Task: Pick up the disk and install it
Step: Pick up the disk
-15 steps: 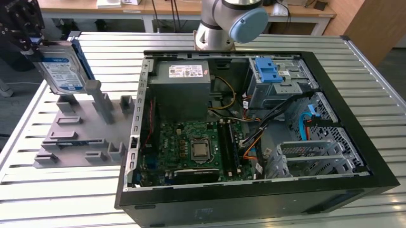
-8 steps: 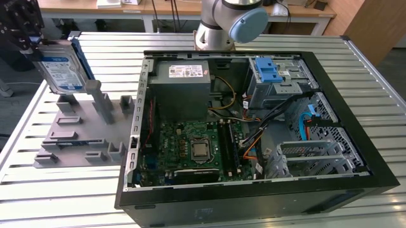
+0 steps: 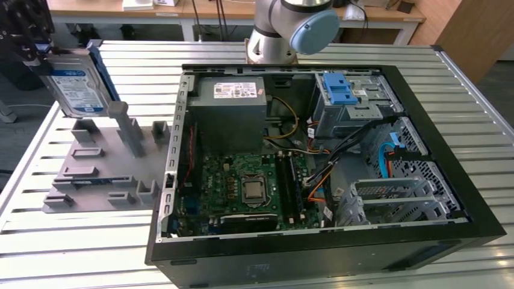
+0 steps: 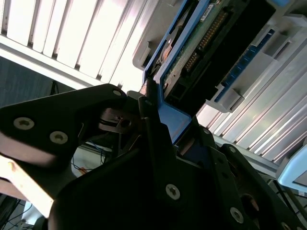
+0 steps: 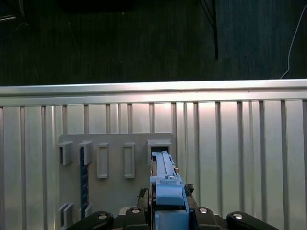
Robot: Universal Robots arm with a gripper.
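One disk (image 3: 76, 84), one hand (image 3: 38, 57), one robot arm (image 3: 289, 27), one open computer case (image 3: 321, 262), one grey slotted rack (image 3: 88, 180), one power-supply box (image 3: 233, 99), one blue latch (image 3: 340, 90), one motherboard (image 3: 241, 186) and one slatted bench (image 3: 80, 253).

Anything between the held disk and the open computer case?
Only the grey rack's upright posts and bare slatted table. The tool holds the silver-grey rectangular disk with blue rails above the grey plastic rack; the black metal computer case beside it lies open.

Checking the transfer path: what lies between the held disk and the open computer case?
In the exterior view, only bare slatted table and the grey fixture's upright posts separate the disk from the computer case.
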